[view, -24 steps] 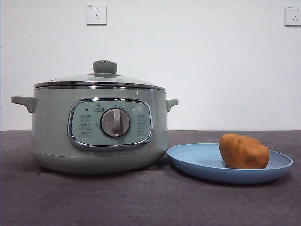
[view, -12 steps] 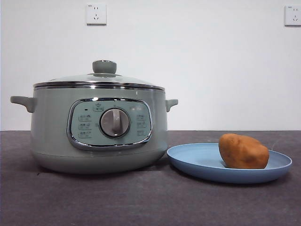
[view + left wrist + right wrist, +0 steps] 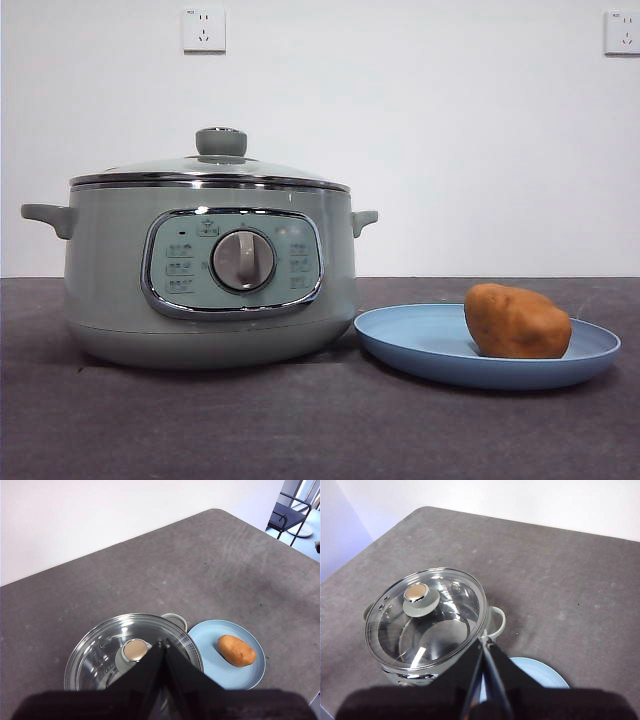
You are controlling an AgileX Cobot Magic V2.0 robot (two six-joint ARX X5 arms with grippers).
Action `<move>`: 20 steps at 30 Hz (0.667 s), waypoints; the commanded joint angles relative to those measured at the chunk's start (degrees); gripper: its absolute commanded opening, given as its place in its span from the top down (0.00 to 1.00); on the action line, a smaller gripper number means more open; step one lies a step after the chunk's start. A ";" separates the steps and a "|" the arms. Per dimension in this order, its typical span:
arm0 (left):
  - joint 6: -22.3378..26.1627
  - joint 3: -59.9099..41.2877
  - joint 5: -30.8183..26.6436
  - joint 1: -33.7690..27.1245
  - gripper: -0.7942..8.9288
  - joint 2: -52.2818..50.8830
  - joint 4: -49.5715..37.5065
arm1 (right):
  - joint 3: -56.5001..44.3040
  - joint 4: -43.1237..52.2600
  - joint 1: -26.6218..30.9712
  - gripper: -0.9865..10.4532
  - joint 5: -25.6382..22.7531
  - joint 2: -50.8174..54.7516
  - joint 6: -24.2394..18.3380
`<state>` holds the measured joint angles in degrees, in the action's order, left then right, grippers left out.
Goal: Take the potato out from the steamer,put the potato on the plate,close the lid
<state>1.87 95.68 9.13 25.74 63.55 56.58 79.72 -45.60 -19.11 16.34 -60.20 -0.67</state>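
The pale-green steamer [image 3: 210, 270] stands at the left in the front view. The glass lid [image 3: 215, 168] with its green knob sits shut on it. The lid shows from above in the left wrist view [image 3: 100, 647] and the right wrist view [image 3: 427, 617]. The orange-brown potato [image 3: 517, 321] lies on the light-blue plate [image 3: 420, 340] to the right of the steamer, also in the left wrist view [image 3: 236, 650]. My left gripper [image 3: 162, 644] is shut and empty, high above the steamer. My right gripper [image 3: 484, 639] is shut and empty, high above the steamer's right handle.
The grey table [image 3: 300, 430] runs to a white wall with two sockets [image 3: 204, 30]. A black chair [image 3: 292, 515] stands beyond the table's edge in the left wrist view.
None of the things has moved; the front picture has only shifted very slightly.
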 commanded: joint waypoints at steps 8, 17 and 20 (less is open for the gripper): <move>-0.39 -0.15 -0.02 0.15 0.92 -0.20 -0.13 | 0.15 0.11 -0.04 0.91 -0.17 0.04 0.15; 2.97 -3.58 -2.86 -2.84 0.92 -6.84 -0.63 | 0.15 0.11 -0.04 0.91 -0.17 0.04 0.17; 1.70 -11.50 -2.62 -5.11 0.92 -12.26 -6.19 | 0.15 0.11 -0.04 0.91 -0.17 0.04 0.17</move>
<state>3.99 87.74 6.52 21.37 52.77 52.07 79.72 -45.63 -19.11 16.34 -60.20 -0.67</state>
